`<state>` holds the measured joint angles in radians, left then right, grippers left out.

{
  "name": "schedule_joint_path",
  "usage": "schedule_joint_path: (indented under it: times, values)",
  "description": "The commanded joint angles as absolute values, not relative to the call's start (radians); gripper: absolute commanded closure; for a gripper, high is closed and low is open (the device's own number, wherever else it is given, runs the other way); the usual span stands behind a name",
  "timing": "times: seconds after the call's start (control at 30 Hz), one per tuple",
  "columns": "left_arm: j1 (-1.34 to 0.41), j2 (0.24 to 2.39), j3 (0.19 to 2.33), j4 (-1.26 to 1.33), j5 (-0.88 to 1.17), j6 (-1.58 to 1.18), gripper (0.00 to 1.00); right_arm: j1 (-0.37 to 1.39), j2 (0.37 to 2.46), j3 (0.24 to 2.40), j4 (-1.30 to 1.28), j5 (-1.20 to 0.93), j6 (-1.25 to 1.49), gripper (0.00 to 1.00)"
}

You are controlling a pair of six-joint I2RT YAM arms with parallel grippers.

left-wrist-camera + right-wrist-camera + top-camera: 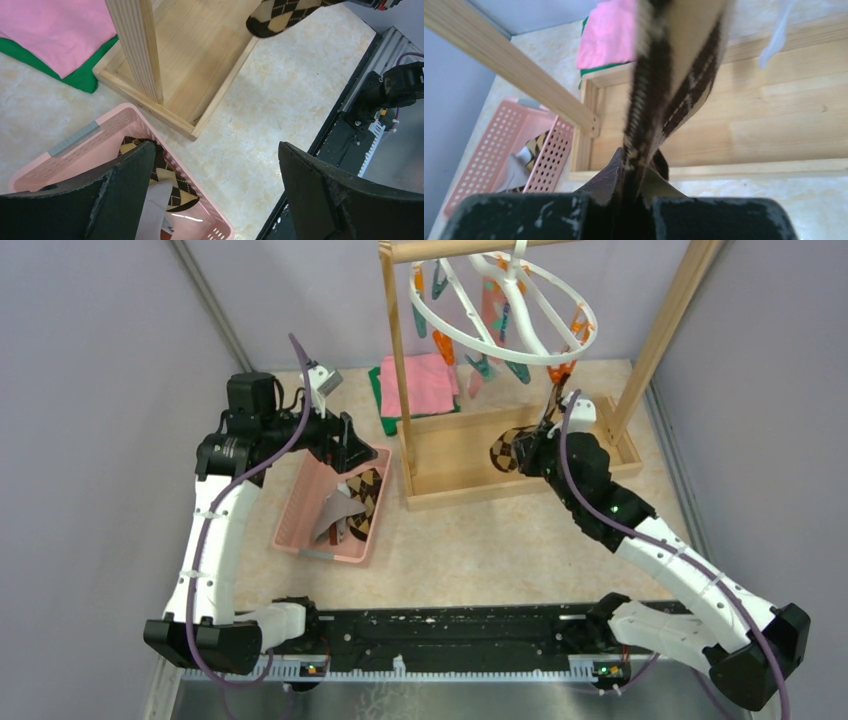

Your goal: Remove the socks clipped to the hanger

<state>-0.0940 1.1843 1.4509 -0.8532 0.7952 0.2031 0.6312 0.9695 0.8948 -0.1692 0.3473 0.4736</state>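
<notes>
The white ring hanger hangs from the wooden rack's top bar, with orange and teal clips dangling under it. My right gripper is shut on a brown-and-tan argyle sock. That sock runs up toward an orange clip at the ring's right side. Its toe also shows in the left wrist view. My left gripper hovers open and empty over the pink basket. An argyle sock and a white sock lie in that basket.
The wooden rack has a tray base and two uprights, one close to my left gripper. Folded pink and green cloths lie behind the basket. Grey walls close in both sides.
</notes>
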Motion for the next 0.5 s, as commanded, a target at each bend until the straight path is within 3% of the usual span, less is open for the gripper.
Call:
schedule_joint_path:
  times: [0.0, 0.47]
  values:
    - [-0.091, 1.155, 1.479, -0.838, 0.864, 0.205, 0.01, 0.674, 0.946, 0.914, -0.198, 0.307, 0.537, 1.0]
    - [-0.091, 1.157, 1.445, -0.832, 0.986, 0.203, 0.01, 0.868, 0.975, 0.952, -0.106, 0.267, 0.628, 1.0]
